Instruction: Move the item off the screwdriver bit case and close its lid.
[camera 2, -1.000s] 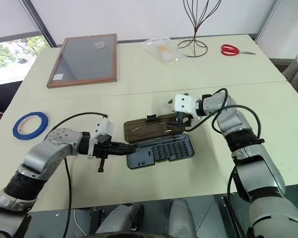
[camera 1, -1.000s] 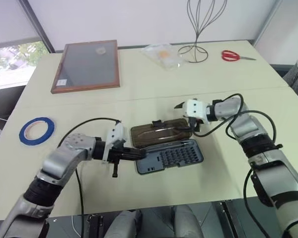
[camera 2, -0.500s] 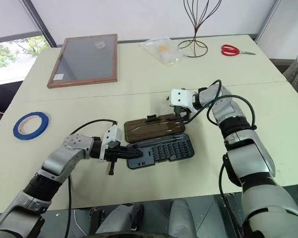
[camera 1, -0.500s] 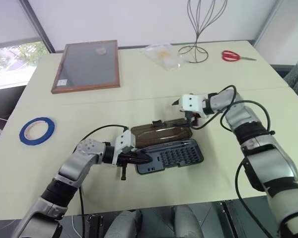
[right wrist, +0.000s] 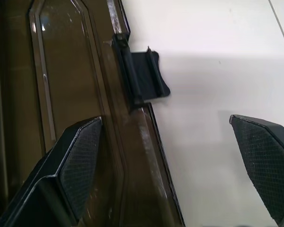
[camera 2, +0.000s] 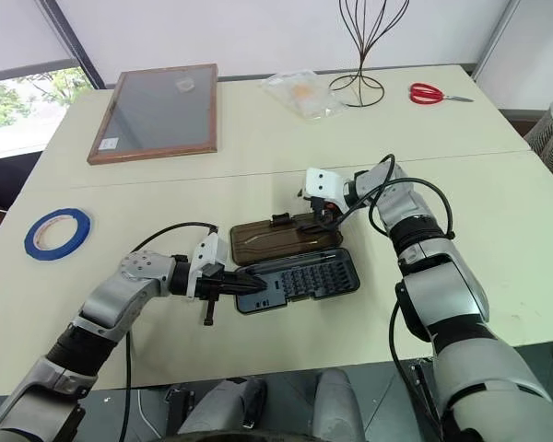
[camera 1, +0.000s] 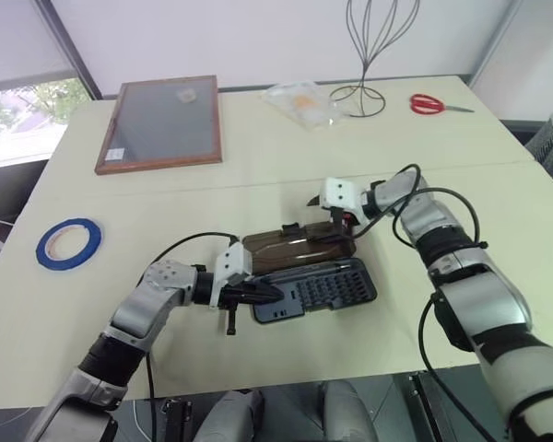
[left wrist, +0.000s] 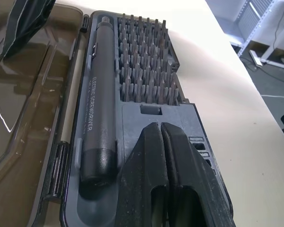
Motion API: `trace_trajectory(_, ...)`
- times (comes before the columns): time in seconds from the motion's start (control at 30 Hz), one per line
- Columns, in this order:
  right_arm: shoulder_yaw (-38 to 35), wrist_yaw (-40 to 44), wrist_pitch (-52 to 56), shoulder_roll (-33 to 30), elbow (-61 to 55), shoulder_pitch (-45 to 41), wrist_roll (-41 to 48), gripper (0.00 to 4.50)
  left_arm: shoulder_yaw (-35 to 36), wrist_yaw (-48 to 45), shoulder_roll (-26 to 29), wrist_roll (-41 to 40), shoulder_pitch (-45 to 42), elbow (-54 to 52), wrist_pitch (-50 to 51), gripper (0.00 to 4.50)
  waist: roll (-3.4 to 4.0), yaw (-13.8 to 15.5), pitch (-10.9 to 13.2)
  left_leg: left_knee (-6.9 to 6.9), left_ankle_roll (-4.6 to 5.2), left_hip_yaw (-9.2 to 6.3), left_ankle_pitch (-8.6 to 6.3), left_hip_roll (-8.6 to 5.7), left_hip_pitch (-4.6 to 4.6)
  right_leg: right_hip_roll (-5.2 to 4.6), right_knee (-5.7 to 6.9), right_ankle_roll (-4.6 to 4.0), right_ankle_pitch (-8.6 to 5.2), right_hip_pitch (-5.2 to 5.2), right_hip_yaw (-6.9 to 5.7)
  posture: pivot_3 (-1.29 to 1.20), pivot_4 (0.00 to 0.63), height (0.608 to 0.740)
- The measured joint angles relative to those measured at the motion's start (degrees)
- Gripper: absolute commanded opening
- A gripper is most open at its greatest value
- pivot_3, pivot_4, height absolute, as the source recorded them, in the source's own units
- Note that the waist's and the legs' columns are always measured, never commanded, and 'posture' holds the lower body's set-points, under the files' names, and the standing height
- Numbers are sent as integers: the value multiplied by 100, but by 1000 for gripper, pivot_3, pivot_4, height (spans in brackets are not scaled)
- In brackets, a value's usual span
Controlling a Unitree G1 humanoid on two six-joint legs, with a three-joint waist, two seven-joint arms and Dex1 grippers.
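Observation:
The screwdriver bit case (camera 1: 327,287) lies open at the table's front middle, its dark tray holding rows of bits and a grey pen screwdriver (left wrist: 97,109). The smoky-brown lid (camera 1: 300,247) lies folded back flat behind the tray, its black latch clip (right wrist: 144,75) on the far long edge. My left gripper (camera 1: 263,293) is shut, its tips resting on the tray's left end. My right gripper (camera 2: 323,214) is open over the lid's far right edge, one finger (right wrist: 80,156) above the lid and the other finger (right wrist: 262,156) above the table. The item is out of view.
A wood-framed panel (camera 1: 161,122) lies at the back left and a blue tape roll (camera 1: 68,242) at the left edge. A plastic bag (camera 1: 300,99), a wire stand (camera 1: 359,92) and red scissors (camera 1: 433,103) sit along the back.
My left gripper slid right onto the tray's left end, then held still. My right gripper moved left along the lid's far edge, toward the latch.

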Motion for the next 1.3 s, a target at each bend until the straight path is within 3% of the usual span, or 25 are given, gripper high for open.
trace_trajectory(0.13,1,-160,-120,5,228,-122,-95,3225,0,33,-4,7,9,-19,3,0,0,-1,0,0,0,0,0,0,0,0,0,0,0,0,0,0,150,740)
trace_trajectory(0.53,11,-245,-299,121,604,-280,-282,3225,0,132,-37,12,56,-59,-2,0,2,-11,-4,0,0,0,0,0,2,0,0,-1,1,1,0,0,150,740)
trace_trajectory(0.57,11,-223,-298,139,630,-287,-286,2682,0,134,-37,12,57,-59,-2,0,2,-14,-5,0,0,0,0,0,3,0,1,-1,1,1,0,0,150,740)
trace_trajectory(0.87,101,-278,-290,315,916,-451,-507,2682,4,137,-41,21,40,19,-33,0,12,-98,-46,1,-2,-4,1,0,10,2,2,-2,1,10,0,0,150,740)
trace_trajectory(0.97,158,-234,-288,348,1000,-502,-563,1834,2,141,-69,50,-8,86,-37,0,14,-113,-62,1,-3,-5,2,0,12,3,3,-2,1,12,0,0,150,740)
trace_trajectory(1.07,222,-93,-296,419,1091,-521,-606,322,2,150,-80,119,-22,122,-39,0,15,-132,-94,1,-4,-5,2,0,19,4,3,-4,2,19,0,0,150,740)
trace_trajectory(1.1,242,-69,-319,426,1093,-533,-634,44,4,158,-83,138,-26,139,-39,0,18,-132,-104,2,-6,-5,4,0,23,5,3,-7,4,21,1,0,150,740)
trace_trajectory(1.3,293,-139,-292,455,1199,-619,-775,44,20,200,-86,194,-34,163,-38,0,11,-132,-134,-2,-19,-5,5,57,34,63,-1,-32,20,25,10,0,150,740)
